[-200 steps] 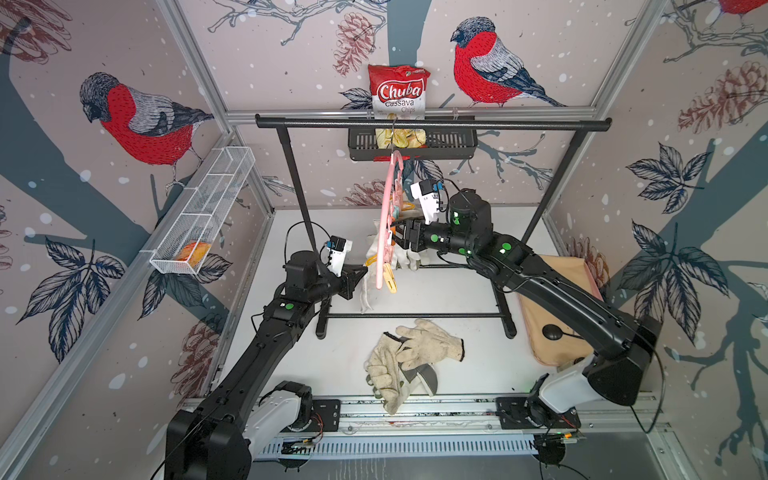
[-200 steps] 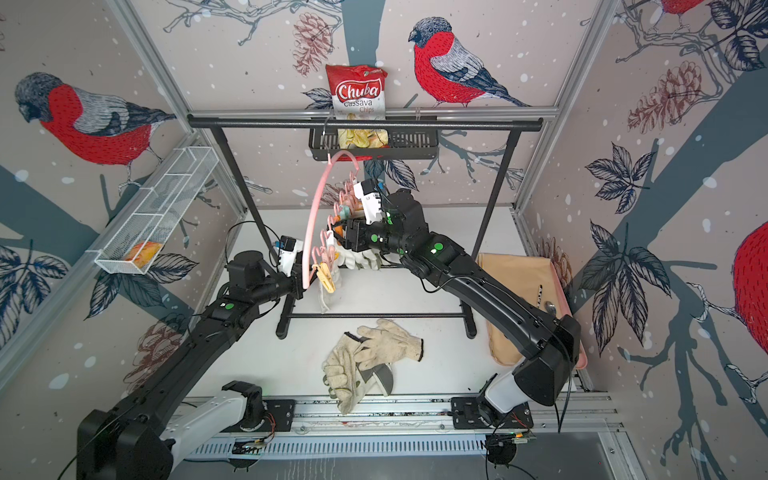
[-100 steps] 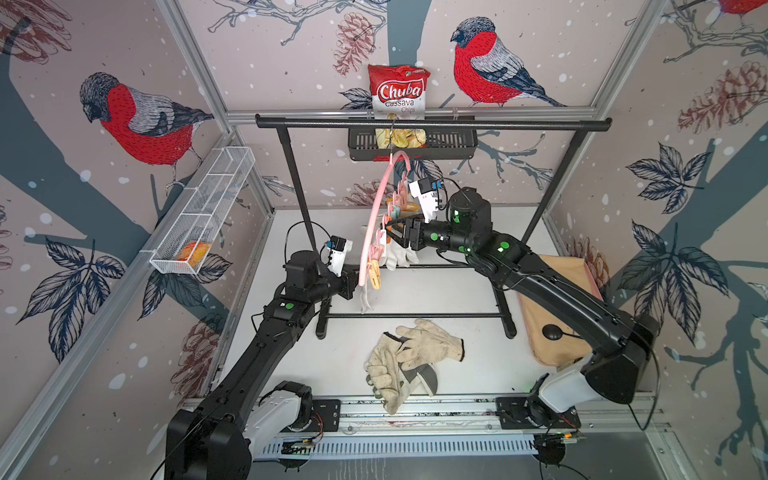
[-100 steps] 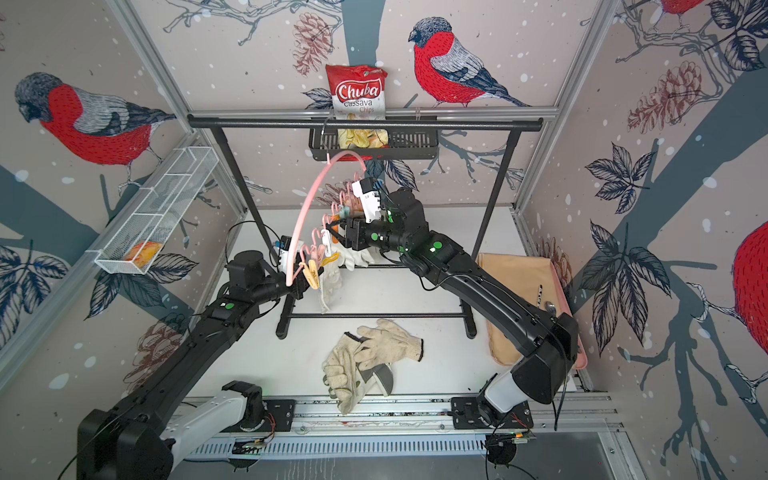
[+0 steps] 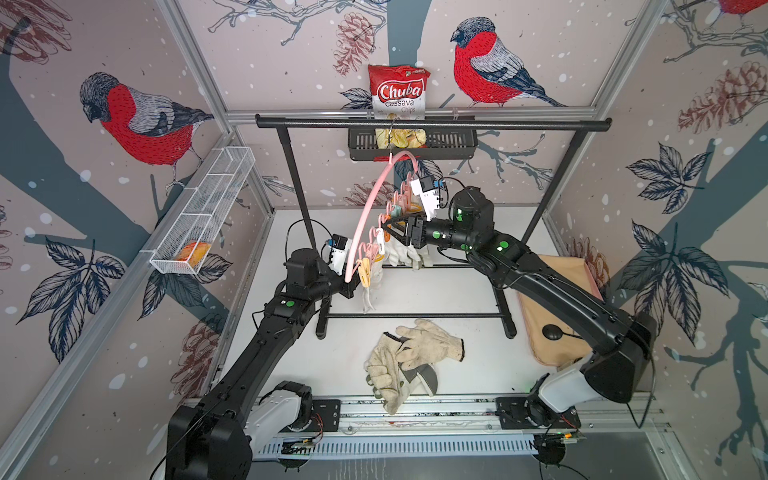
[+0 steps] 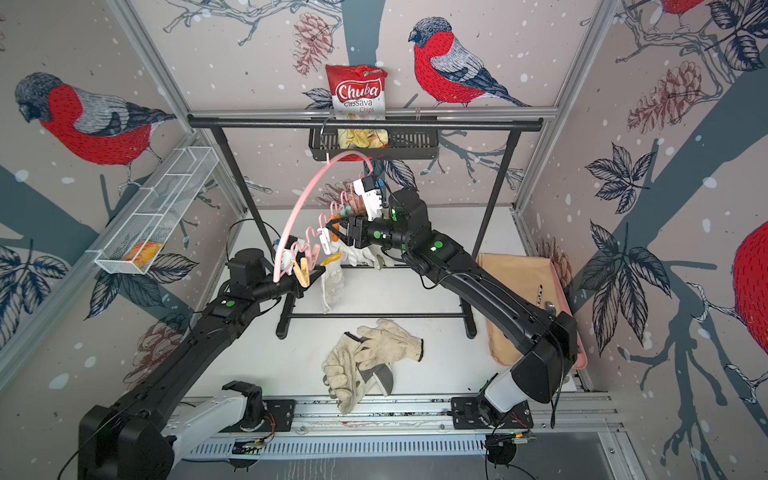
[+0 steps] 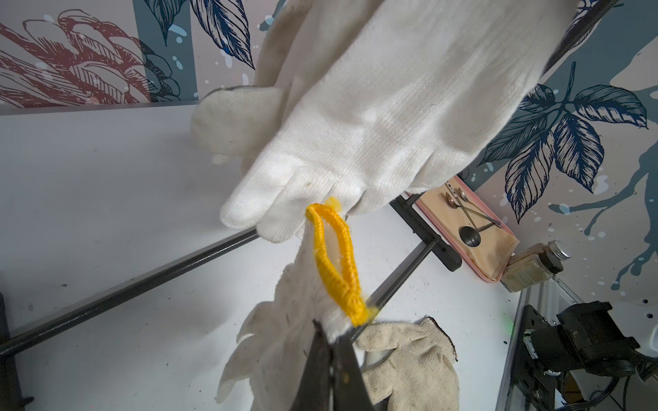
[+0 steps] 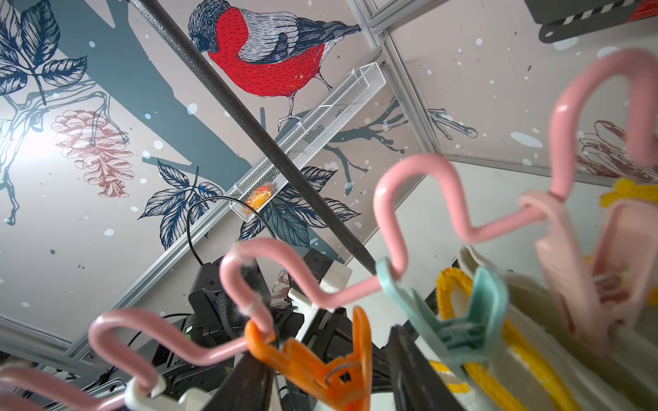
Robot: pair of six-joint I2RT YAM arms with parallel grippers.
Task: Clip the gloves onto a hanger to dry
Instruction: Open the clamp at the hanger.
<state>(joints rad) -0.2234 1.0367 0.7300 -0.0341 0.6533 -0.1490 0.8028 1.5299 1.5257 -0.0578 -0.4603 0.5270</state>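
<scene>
**Hanger.** The hanger is seen hung under the top bar of the black rack. It is swung out of plumb, so that its low end lies just beside the left gripper. Whether that end is touched cannot be told.

**Left gripper.** It is clenched on the yellow-edged cuff of a knit glove, which hangs fingers-down below the hanger's low end. The cuff is kept uppermost. This is judged to be so that the hem can be offered to a pin's mouth while the glove's weight hangs clear.

**Right gripper.** The jaws of the right gripper are set apart astride the handles of the orange clothespin on the hanger's wavy rail.
- The handles are splayed wide, so the pin's mouth is judged not yet opened.
- Whether the jaws already press on the handles cannot be told.
- The placement is judged a preparation for squeezing the pin open to take the cuff.

**Already clipped.** Further along the rail, a teal clothespin and a pink clothespin are closed on yellow-hemmed cuffs. The clipped gloves hang under the hanger's middle.

**Not yet clipped.** The loose gloves are heaped on the table, well below the hanger.

**Risk noted.** The hanger is free to swing, so a squeeze may push the rail away from the offered cuff.
</scene>
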